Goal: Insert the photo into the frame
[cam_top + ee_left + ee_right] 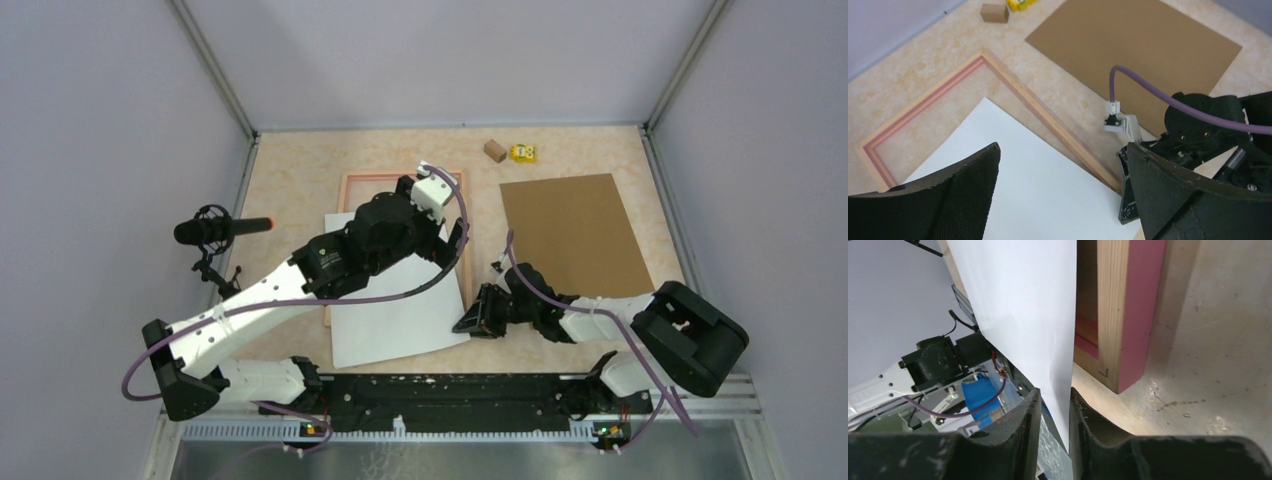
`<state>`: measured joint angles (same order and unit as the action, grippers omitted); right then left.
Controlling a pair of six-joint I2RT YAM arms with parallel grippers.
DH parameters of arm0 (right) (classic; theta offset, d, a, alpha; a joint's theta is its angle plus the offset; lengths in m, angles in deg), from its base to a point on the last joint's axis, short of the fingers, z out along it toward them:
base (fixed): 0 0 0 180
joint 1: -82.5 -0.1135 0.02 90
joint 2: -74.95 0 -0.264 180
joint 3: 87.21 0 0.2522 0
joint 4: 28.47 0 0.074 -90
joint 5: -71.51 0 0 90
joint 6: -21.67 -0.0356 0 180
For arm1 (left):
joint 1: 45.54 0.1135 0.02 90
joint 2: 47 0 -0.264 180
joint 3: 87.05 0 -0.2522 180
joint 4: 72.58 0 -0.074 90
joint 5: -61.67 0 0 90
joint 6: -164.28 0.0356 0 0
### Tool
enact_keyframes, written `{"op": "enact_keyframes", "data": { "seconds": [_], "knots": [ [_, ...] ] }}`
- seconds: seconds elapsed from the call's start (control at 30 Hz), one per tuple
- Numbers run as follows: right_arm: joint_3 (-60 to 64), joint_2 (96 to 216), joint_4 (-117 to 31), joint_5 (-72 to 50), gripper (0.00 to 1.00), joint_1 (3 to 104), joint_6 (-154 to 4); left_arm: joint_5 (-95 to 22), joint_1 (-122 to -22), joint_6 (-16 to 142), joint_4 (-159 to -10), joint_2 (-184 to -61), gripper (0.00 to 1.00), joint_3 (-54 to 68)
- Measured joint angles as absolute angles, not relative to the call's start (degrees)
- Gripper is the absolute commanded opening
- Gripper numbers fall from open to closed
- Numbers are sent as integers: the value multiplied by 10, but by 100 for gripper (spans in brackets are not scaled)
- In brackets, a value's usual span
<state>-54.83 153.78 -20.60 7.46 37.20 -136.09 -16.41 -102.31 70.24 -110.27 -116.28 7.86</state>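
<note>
The photo (395, 320) lies white back up, its far part over the frame (348, 190), its near part on the table. My left gripper (448, 238) hovers open above the photo's far right part; in its wrist view the fingers (1062, 150) stand wide over the white sheet (1038, 185) and the frame's rail (1043, 115). My right gripper (468, 322) sits low at the photo's near right edge. Its jaws (1054, 392) straddle that edge (1023, 305), nearly closed, with a thin gap on the left side. The frame's corner (1128, 310) lies just beyond.
A brown backing board (575, 235) lies flat right of the frame. A small wooden block (494, 150) and a yellow object (522, 153) sit near the back wall. A microphone (215, 230) stands at the left edge. Walls enclose three sides.
</note>
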Motion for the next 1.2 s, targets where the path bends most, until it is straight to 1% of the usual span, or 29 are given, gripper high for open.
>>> {"op": "enact_keyframes", "data": {
  "seconds": [0.1,0.4,0.63,1.07,1.2],
  "knots": [
    [-544,1536,-204,74,0,371,-1370,-153,-1023,707,-1083,-1148,99,79],
    [-530,1546,-190,50,0,369,-1375,-123,-1022,714,-1073,-1148,99,79],
    [-527,1535,-199,-14,0,369,-1367,-124,-1022,712,-1074,-1148,99,79],
    [-539,1406,-243,-153,0,368,-1381,-141,-1022,691,-1073,-1148,99,81],
    [-543,1360,-286,-190,0,361,-1384,-144,-1022,686,-1073,-1148,99,82]
  ]
}}
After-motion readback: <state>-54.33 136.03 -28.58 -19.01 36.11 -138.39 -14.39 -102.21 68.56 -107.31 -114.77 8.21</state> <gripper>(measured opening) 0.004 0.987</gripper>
